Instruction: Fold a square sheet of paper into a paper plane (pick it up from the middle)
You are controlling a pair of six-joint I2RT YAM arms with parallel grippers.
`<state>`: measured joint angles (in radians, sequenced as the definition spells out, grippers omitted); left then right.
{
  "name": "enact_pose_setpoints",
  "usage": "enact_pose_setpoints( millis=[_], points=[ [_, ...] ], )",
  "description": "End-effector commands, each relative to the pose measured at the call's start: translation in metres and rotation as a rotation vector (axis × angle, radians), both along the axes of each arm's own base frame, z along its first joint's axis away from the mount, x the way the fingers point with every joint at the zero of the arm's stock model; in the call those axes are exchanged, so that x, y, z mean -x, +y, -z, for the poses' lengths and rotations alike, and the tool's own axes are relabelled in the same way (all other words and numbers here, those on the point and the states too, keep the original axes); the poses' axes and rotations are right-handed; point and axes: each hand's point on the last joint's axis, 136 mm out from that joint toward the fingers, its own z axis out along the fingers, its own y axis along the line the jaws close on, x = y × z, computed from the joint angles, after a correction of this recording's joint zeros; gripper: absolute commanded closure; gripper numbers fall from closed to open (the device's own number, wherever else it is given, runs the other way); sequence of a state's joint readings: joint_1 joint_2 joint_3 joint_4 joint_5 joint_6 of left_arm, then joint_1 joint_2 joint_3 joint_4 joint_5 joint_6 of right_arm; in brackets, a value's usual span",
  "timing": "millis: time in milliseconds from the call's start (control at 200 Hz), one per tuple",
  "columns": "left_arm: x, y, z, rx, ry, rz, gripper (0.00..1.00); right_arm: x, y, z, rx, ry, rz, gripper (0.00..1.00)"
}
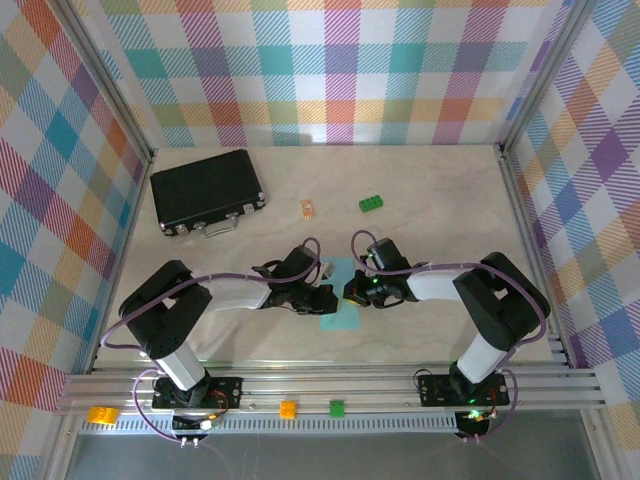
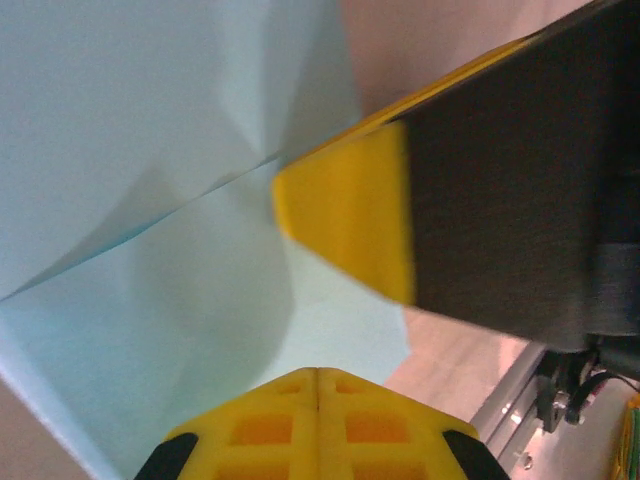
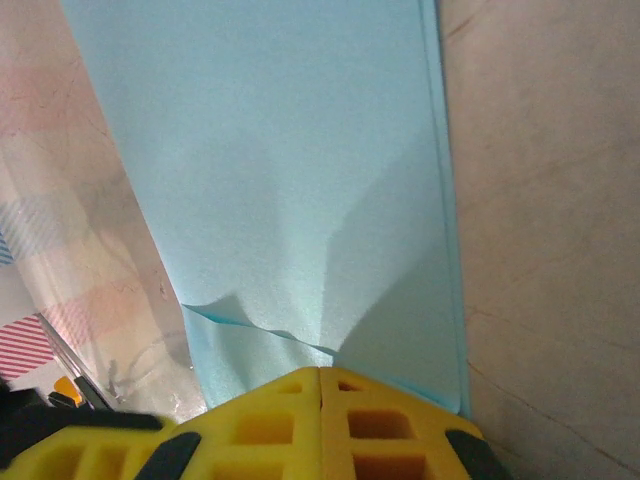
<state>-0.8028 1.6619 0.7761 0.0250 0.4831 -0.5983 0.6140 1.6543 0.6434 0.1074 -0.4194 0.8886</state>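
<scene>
Left gripper point(image 2: 317, 400) has its yellow fingertips pressed together with no gap, low over the sheet of light blue paper point(image 2: 150, 200) at the bottom edge of its wrist view. Whether any paper is caught between them cannot be told. A crease runs across the sheet from the left edge up toward the centre of that frame.

Right gripper point(image 3: 320, 395) is likewise closed tip to tip, at the bottom of its own wrist view, right at the near end of the paper. Just to the left of its tips a small flap of the sheet stands up off the surface. Along the right side of that view the paper shows a doubled edge. In the left wrist view, one of the right gripper's yellow pads point(image 2: 350, 230) touches the paper at the centre right.

From above, both arms reach inward and meet at the middle of the beige table point(image 1: 440, 190), with the sheet lying under and between them. A black case point(image 1: 207, 190) sits in the upper left, well apart. A green brick point(image 1: 371, 203) and a small orange piece point(image 1: 308, 208) lie above the centre.
</scene>
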Motion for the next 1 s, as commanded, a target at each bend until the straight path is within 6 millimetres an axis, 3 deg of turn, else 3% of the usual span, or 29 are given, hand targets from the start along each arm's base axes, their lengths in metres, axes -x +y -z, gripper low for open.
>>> enact_pose_setpoints(
  millis=[0, 145, 275, 400, 810, 995],
  points=[
    [-0.003, -0.008, -0.011, -0.012, -0.044, 0.032, 1.0, 0.015, -0.026, 0.031, 0.135, 0.071, 0.043, 1.0],
    [0.0, -0.01, 0.01, -0.065, -0.011, 0.046, 1.0, 0.015, -0.027, 0.033, 0.132, 0.078, 0.049, 1.0],
    [0.009, 0.002, 0.03, -0.133, 0.01, 0.048, 1.0, 0.016, -0.027, 0.035, 0.132, 0.081, 0.052, 1.0],
    [0.02, 0.015, 0.036, -0.166, 0.021, 0.051, 1.0, 0.016, -0.029, 0.036, 0.139, 0.082, 0.056, 1.0],
    [0.064, 0.06, 0.033, -0.179, 0.041, 0.06, 0.98, 0.015, -0.028, 0.039, 0.143, 0.084, 0.052, 1.0],
    [0.065, 0.078, 0.023, -0.213, -0.012, 0.027, 0.98, 0.011, -0.019, 0.031, 0.1, 0.07, 0.041, 1.0]
  ],
)
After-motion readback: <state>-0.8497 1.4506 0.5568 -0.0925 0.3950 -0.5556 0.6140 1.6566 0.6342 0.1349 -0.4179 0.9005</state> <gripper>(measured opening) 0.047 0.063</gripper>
